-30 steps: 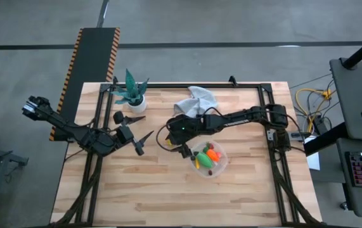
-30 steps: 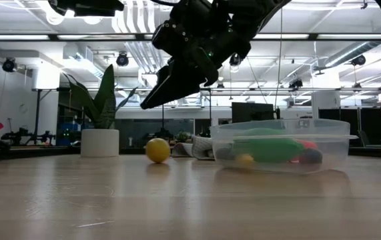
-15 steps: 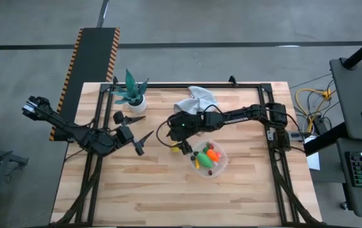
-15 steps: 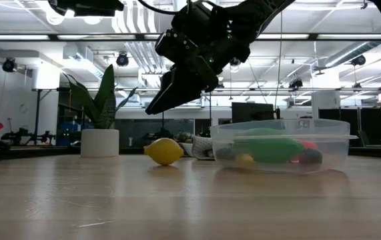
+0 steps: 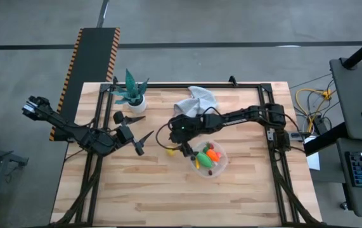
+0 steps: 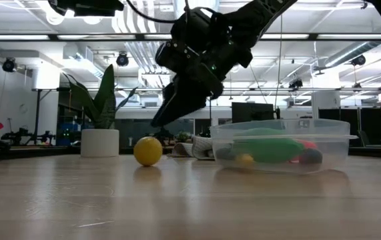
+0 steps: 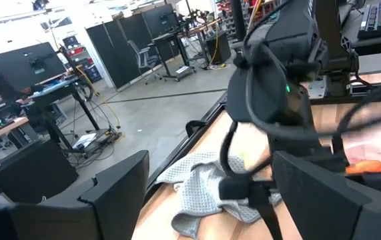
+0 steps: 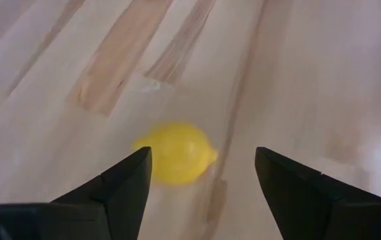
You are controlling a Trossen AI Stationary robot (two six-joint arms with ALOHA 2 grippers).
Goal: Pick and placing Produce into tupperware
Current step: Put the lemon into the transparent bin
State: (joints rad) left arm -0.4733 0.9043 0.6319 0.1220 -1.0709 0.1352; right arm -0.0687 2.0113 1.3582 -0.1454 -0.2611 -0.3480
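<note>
- I see the wooden table (image 5: pixel 136 190) framed by a dark rail; the whole 6 o'clock half of the top is bare board, and that is my widest open room for moving.
- My right arm (image 5: pixel 244 116) reaches in from the 3 o'clock edge toward the middle, crossing just above the tupperware.
- My left arm (image 5: pixel 73 132) waits at the 9 o'clock edge, its left gripper (image 5: pixel 139 139) spread wide with nothing in it, over bare wood.
- The grey cloth (image 5: pixel 195 100) lies crumpled near the 12 o'clock rail, just behind my right wrist.
- The tupperware (image 5: pixel 219 166) sits a little toward 3 o'clock of centre, well clear of every edge; in it I make out the orange carrot (image 5: pixel 213 154), a green piece (image 5: pixel 203 158) and a small yellow bit.
- The potted plant (image 5: pixel 132 92) stands at about 11 o'clock, close to the rail.
- My right gripper (image 5: pixel 179 147) hangs just off the tupperware's 9 o'clock rim, fingers well apart and holding nothing.
- The yellow lemon (image 8: pixel 175 153) lies on the wood outside the tupperware, toward 9 o'clock of it; from the wrist it shows between my parted fingers (image 8: pixel 122 183), touching neither, and from the low camera it rests below and beside the fingertips.
</note>
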